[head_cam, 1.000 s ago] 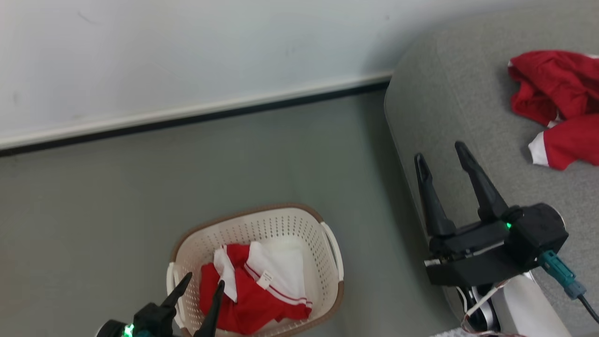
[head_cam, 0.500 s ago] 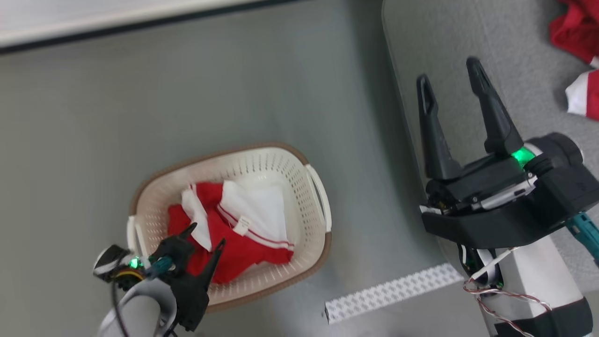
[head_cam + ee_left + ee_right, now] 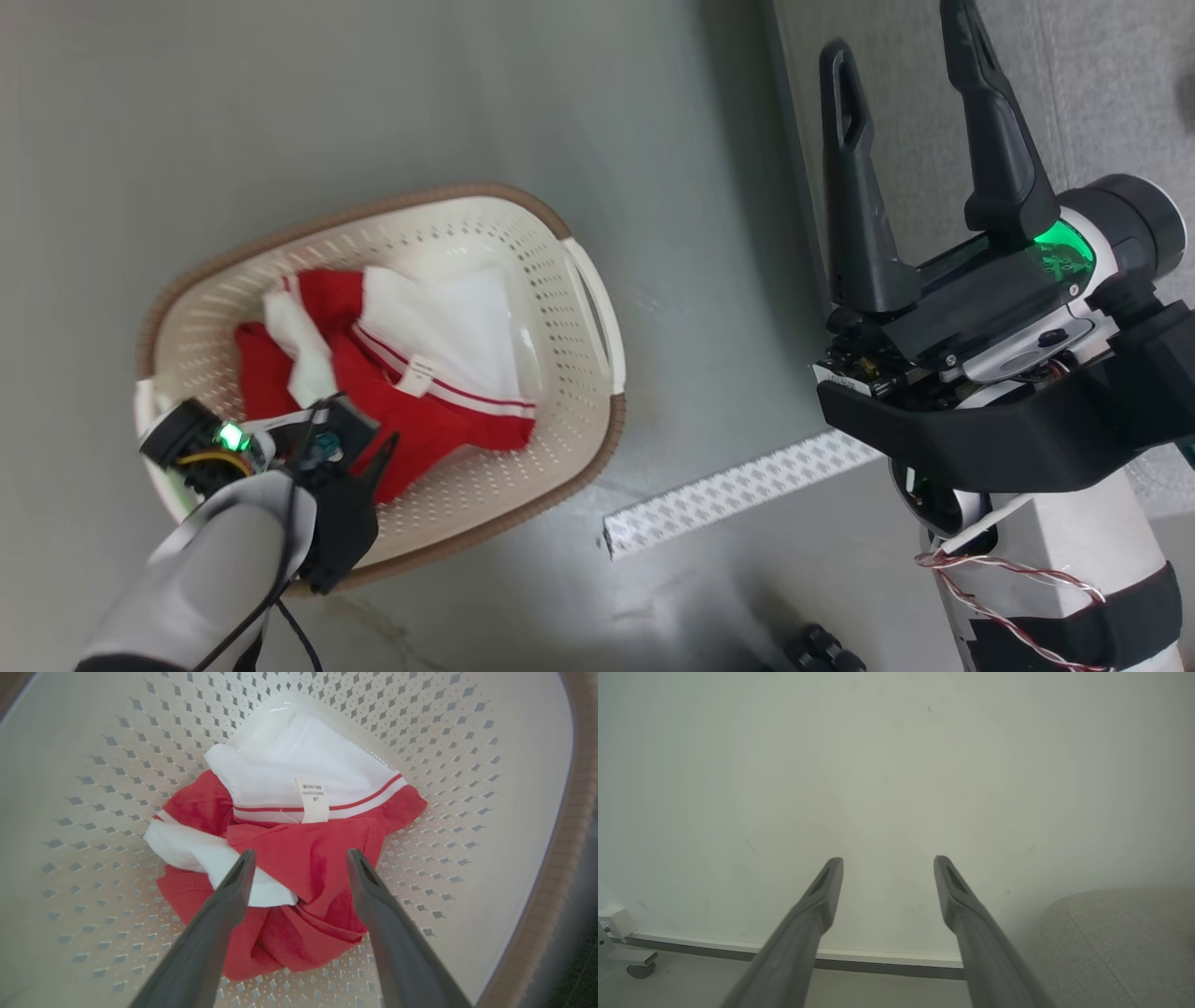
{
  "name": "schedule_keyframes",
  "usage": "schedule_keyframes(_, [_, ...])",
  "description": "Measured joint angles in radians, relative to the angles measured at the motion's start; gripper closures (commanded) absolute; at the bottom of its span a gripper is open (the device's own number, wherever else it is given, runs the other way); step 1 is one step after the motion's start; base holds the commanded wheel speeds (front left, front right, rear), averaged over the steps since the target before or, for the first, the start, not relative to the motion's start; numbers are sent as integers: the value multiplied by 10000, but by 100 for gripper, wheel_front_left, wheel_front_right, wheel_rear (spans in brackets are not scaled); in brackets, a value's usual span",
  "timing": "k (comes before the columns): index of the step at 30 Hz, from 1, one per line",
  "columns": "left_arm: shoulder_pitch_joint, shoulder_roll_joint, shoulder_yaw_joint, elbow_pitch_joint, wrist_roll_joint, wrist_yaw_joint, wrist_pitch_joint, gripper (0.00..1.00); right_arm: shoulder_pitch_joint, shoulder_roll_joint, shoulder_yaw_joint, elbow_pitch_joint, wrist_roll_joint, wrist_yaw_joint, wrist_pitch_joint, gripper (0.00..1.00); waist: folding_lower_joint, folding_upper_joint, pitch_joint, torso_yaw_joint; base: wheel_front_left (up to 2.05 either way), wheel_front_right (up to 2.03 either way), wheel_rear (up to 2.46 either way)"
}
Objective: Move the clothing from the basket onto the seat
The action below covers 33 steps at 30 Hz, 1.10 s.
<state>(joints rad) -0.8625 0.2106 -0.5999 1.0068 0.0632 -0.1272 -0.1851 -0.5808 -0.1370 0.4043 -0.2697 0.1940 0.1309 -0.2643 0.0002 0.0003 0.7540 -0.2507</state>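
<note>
The cream basket [image 3: 523, 201] with a brown rim stands on the grey floor. Crumpled in it is the clothing [image 3: 439, 373], red fabric with white pieces and a small tag. My left gripper [image 3: 359, 425] reaches down into the basket from its near side. In the left wrist view the left gripper [image 3: 299, 854] is open just above the red cloth [image 3: 280, 933], its fingers straddling a fold, inside the basket wall [image 3: 93, 765]. My right gripper [image 3: 896, 37] is open and empty, pointing up over the edge of the grey seat [image 3: 1111, 84]. The right gripper [image 3: 888, 861] faces a pale wall, the seat [image 3: 1120, 942] at lower right.
A white patterned strip [image 3: 738, 490] lies on the floor between the basket and my right arm. Dark small objects [image 3: 822, 649] sit at the bottom edge. A baseboard [image 3: 887, 961] runs along the wall, with a white wheeled base [image 3: 619, 947] at far left.
The head camera has tipped downward, so the whole picture shifted. My left gripper has gone down into the basket over the clothing. Both grippers stay open.
</note>
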Motion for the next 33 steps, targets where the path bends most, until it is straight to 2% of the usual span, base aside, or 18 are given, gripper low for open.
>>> schedule_keyframes(8, [-1022,-48,-823,848,855,508,88,0,-25,219,-42,-42,121,0,2,0,-1,-1,750,-404,0,0,0])
schedule_keyframes(13, [-1435,23,-1143,1396,1158,677,314,0,-57,426,98,-58,224,0,2,0,-1,-2,1132,-655,0,0,0])
schedule_keyframes(23, [-1808,102,-1530,2161,1256,523,437,0,-243,688,144,-65,382,0,0,0,-1,-2,1773,-1130,0,0,0])
schedule_keyframes(24, [-1842,102,-1555,2194,1256,506,439,36,-243,702,132,-63,410,0,0,0,-2,-2,1807,-1168,0,0,0])
schedule_keyframes(25, [-1851,98,-1586,2211,1256,506,431,85,-242,713,125,-61,430,0,0,0,-1,-2,1836,-1202,0,0,0])
schedule_keyframes(26, [-1854,92,-1628,2230,1256,491,397,100,-242,727,119,-52,431,0,0,0,-1,-2,1856,-1228,0,0,0])
schedule_keyframes(30, [-1895,-17,-1613,2243,1145,520,84,100,-237,765,77,59,431,0,0,0,-1,-2,1822,-1214,0,0,0])
schedule_keyframes(33, [-1887,-167,-1256,2238,633,585,-209,100,-235,782,102,151,437,0,0,0,-2,-3,1694,-1137,0,0,0])
